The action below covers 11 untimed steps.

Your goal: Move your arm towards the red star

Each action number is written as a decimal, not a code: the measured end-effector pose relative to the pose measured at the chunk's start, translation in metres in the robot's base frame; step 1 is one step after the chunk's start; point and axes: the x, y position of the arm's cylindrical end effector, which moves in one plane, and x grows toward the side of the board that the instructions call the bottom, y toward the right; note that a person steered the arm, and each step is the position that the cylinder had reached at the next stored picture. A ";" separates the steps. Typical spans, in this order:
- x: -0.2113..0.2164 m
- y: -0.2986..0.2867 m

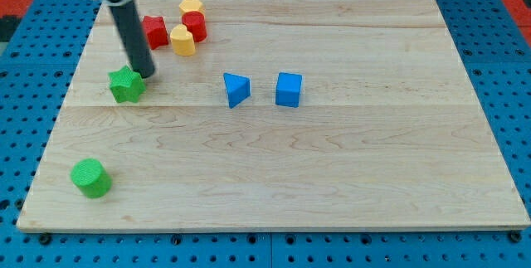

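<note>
The red star [154, 32] lies near the view's top left on the wooden board, partly hidden behind my dark rod. My tip [146, 75] rests on the board just below the red star and right beside the green star [126, 85], at its upper right edge. A yellow block [182, 41] sits just right of the red star. A red block [195, 26] and another yellow block [191, 7] stand behind it.
A blue triangular block [236, 90] and a blue cube [289, 90] sit mid-board. A green cylinder [90, 177] lies at the view's bottom left. The wooden board [332, 177] rests on a blue pegboard surface.
</note>
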 end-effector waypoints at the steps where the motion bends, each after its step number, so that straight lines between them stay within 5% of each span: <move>1: 0.033 -0.015; 2: 0.089 -0.007; 3: 0.101 -0.007; 5: 0.039 -0.003; 11: 0.011 0.018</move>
